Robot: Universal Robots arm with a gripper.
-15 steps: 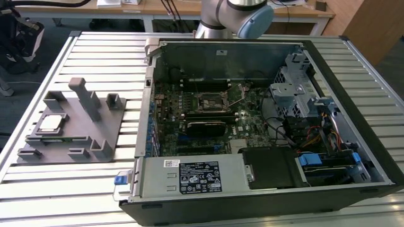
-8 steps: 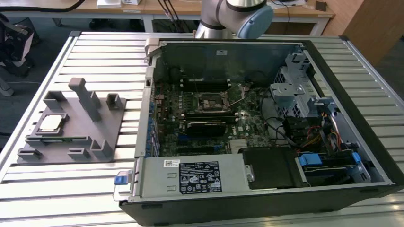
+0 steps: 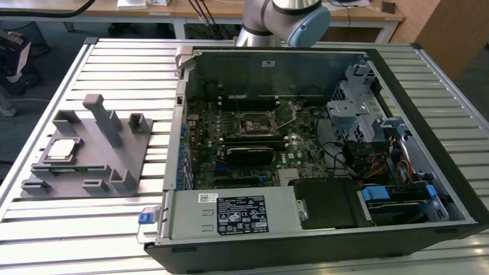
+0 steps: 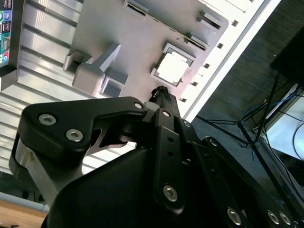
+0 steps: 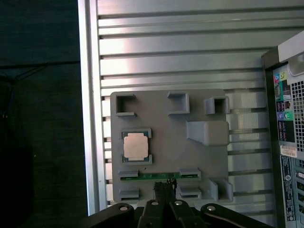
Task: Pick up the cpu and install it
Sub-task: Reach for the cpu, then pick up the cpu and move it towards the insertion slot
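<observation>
Counts: 1 cpu [image 3: 61,149], 1 grey holder block [image 3: 114,154], 1 green circuit strip [image 5: 149,176] slotted in that block, 1 open computer case [image 3: 306,252], 1 motherboard [image 3: 294,154] with 1 socket [image 3: 256,122], 1 robot arm [image 3: 275,23], 1 slatted table [image 3: 99,229].

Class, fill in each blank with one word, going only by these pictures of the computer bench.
1. The cpu sits in the grey ____.
2. In the exterior view, the holder stands to the ____ of the case.
3. The socket inside the case is ____.
Missing words: holder; left; empty.
</observation>
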